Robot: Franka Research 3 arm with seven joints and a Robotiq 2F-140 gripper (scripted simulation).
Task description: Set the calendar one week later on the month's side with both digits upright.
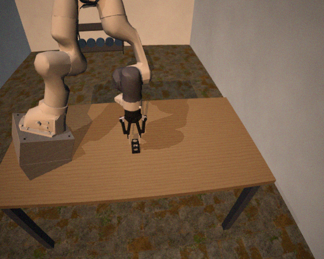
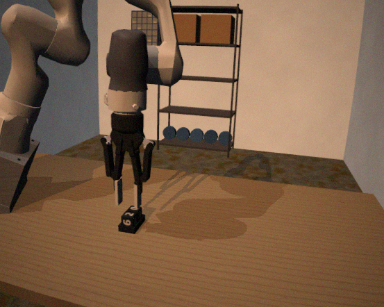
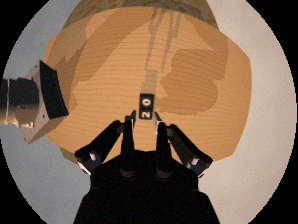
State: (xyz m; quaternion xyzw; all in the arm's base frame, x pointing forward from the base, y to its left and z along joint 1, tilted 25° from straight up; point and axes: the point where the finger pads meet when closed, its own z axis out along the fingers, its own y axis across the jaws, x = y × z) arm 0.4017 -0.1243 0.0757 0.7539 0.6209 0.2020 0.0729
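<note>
The calendar (image 1: 135,146) (image 2: 131,219) (image 3: 145,106) is a small black tray with two black cubes side by side, standing flat on the wooden table (image 1: 194,152) near its middle. White digits show on the cubes' faces; in the wrist view the upper faces look like 2 and 0, and a 6 and a 2 show in the exterior view. My gripper (image 1: 134,137) (image 2: 128,202) (image 3: 144,116) points straight down just above the calendar. Its fingers stand narrowly apart with nothing between them, and the fingertips are level with or slightly above the cubes' tops.
The robot's grey base block (image 1: 42,146) (image 2: 5,173) stands on the table's left rear part. A metal shelf (image 2: 199,80) with boxes and blue balls stands against the back wall, off the table. A wall (image 1: 268,88) runs close along the table's right side.
</note>
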